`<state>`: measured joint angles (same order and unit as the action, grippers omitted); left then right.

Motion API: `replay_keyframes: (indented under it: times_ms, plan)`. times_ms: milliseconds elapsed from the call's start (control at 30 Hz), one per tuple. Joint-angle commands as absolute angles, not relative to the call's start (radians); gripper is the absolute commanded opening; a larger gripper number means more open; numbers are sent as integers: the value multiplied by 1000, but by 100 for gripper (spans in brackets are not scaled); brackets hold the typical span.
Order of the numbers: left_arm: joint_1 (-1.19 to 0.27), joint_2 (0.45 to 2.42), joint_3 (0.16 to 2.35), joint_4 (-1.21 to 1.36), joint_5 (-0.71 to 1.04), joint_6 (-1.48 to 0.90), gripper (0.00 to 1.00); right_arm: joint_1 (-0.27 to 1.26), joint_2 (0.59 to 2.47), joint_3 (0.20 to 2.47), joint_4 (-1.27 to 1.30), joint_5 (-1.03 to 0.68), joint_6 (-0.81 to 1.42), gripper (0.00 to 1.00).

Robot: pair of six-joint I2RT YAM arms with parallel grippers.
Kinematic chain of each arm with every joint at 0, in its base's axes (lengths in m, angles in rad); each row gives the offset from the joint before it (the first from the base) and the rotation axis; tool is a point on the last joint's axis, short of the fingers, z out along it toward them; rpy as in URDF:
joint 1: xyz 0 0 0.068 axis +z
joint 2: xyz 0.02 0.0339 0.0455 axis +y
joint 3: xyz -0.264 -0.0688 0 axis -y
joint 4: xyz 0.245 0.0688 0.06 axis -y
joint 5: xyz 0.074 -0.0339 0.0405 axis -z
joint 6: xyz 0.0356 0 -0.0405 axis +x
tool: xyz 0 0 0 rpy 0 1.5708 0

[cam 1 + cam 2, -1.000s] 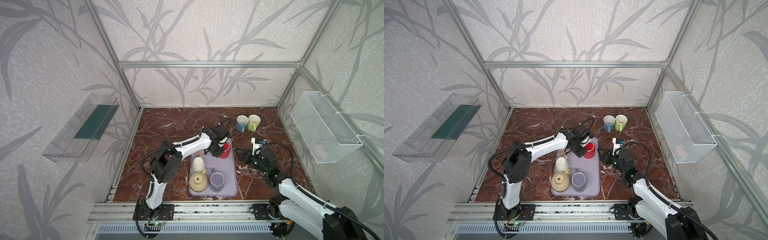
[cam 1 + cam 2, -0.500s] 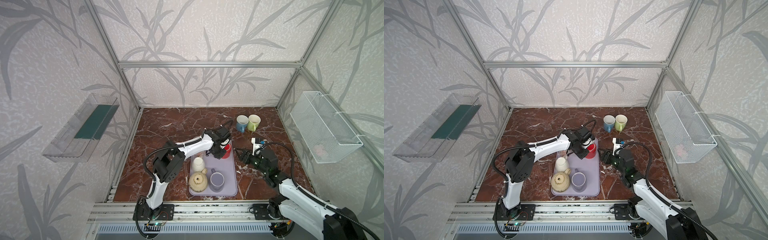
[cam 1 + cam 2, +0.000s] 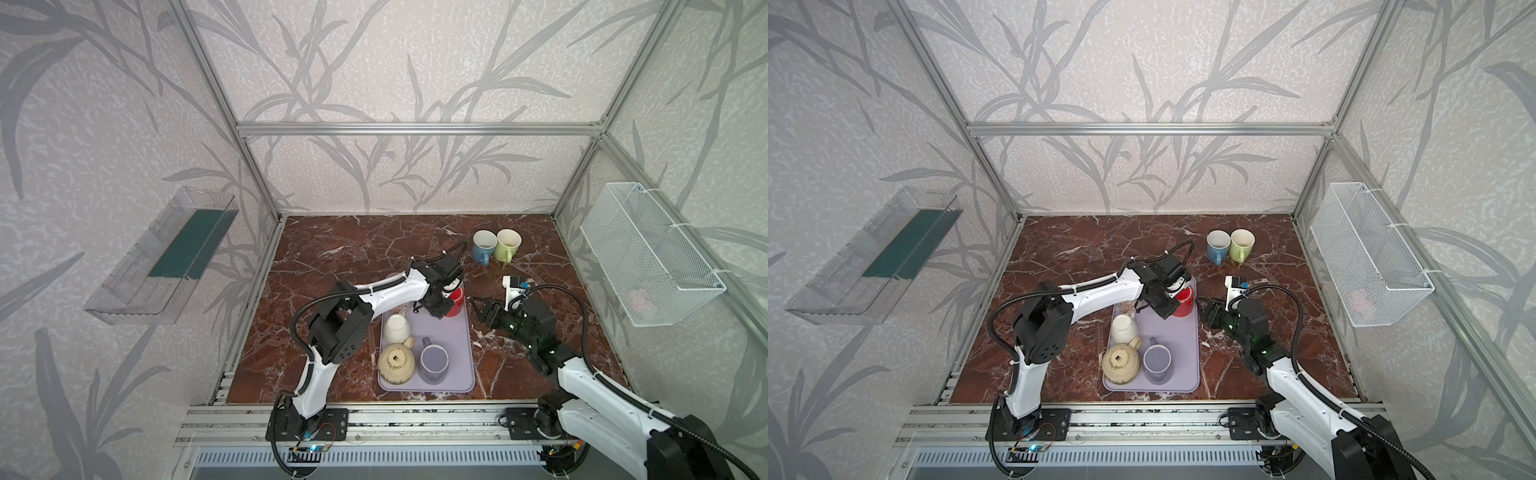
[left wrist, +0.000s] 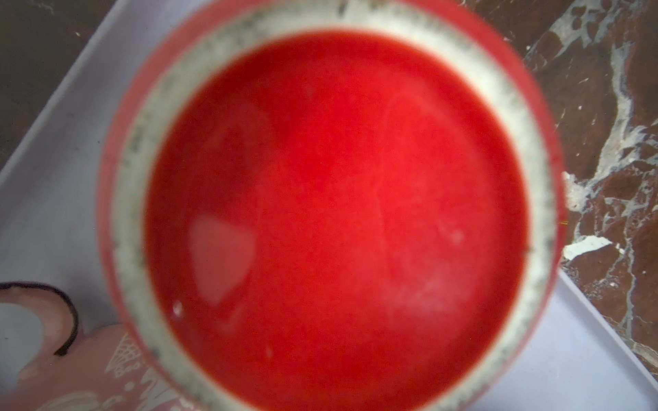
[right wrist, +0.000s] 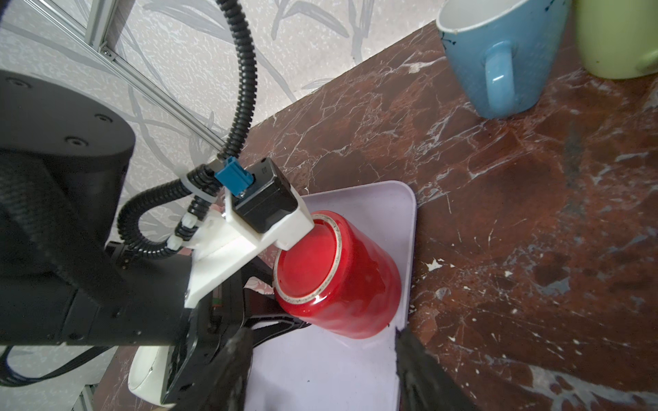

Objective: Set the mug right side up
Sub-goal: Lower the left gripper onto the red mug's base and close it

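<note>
Marble tabletop [image 3: 353,257], lavender tray [image 3: 457,357] near centre; red mug [image 3: 457,301] sat at tray's far right corner. Mug flanked by my left gripper [image 3: 444,307]; couldn't tell whether fingers were clenched. Just right of tray my right gripper [image 5: 322,341] gaped, empty. Risk as I judged: glazed wall slipping mid-flip, mug dropping over tray rim. Mug inverted: base up, mouth on tray, long axis roughly upright, possibly leaning left.
</note>
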<state>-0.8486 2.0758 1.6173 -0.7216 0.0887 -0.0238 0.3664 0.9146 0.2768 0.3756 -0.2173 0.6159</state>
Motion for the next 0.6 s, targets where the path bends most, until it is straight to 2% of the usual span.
replay_keyframes:
  times_ms: [0, 67, 233, 567]
  plan:
    - [-853, 2100, 1647, -715, 62, -23, 20, 360, 910, 290, 380, -206, 604, 64]
    - [-853, 2104, 1649, -716, 42, -26, 17, 361, 910, 288, 381, -204, 604, 64]
    - [-853, 2098, 1656, -716, 7, -28, 0, 359, 917, 288, 383, -201, 604, 64]
    - [-856, 1983, 1626, -696, 6, -35, 0, 357, 902, 286, 389, -203, 586, 65]
